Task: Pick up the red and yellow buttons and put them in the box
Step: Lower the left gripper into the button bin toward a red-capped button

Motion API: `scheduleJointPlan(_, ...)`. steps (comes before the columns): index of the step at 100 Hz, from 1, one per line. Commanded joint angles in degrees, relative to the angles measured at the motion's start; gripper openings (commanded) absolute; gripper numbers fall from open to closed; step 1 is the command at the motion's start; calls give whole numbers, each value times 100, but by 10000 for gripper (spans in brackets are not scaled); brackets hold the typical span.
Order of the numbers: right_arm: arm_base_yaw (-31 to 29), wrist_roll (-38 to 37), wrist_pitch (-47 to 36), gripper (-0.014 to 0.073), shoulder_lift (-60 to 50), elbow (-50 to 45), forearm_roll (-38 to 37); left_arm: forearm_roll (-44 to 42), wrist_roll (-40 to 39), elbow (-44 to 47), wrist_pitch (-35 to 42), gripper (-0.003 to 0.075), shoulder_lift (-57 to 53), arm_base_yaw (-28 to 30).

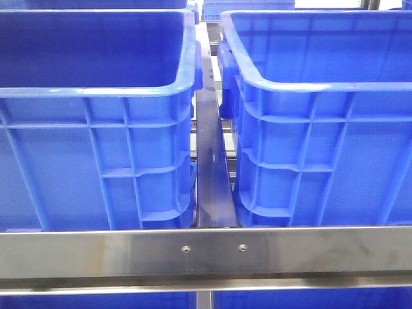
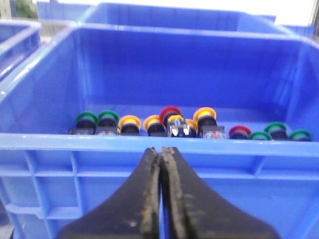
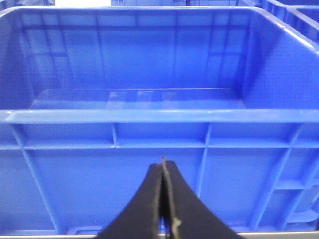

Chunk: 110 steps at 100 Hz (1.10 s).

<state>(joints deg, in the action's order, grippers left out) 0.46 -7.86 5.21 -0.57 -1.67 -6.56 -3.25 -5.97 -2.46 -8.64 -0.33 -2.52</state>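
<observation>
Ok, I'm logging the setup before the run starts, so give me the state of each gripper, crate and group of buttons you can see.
Left gripper: shut, holding nothing, outside the crate's near wall.
Right gripper: shut, holding nothing, outside its crate.
Left crate: upright, open-topped, buttons on its floor.
Right crate: upright, open-topped, no buttons showing inside.
Red buttons: in the left crate, not picked.
Yellow buttons: in the left crate, not picked.
Green buttons: in the left crate.

two blue crates side by side, steel rail in front
</observation>
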Motion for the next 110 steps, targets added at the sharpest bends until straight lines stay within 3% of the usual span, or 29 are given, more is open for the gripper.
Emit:
scheduleJointPlan(1, -43, 7, -419, -63, -135, 93, -18, 28, -14, -580, 62, -20, -32, 3)
scheduleJointPlan(24, -43, 7, -419, -63, -135, 93, -18, -85, -14, -1500, -294, -20, 736, 3)
scheduleJointPlan(64, -43, 7, -419, -63, -135, 93, -18, -257, -14, -3212, -920, -3, 3283, 3)
scheduleJointPlan(74, -43, 7, -419, -63, -135, 93, -18, -284, 80, -3614, -935, 114, 3999, 3)
scheduleJointPlan(86, -43, 7, -419, -63, -135, 93, -18, -273, 209, -4151, -970, 382, 4771, 3)
scheduleJointPlan(93, -43, 7, -419, -63, -135, 93, -18, -273, 209, -4485, -1053, 494, 5197, 3)
scheduleJointPlan(98, -43, 7, -419, -63, -135, 93, -18, -273, 209, -4775, -1203, 531, 5504, 3)
scheduleJointPlan(110, -43, 7, -419, -63, -135, 93, -18, -118, 209, -5442, -1892, 535, 6256, 3)
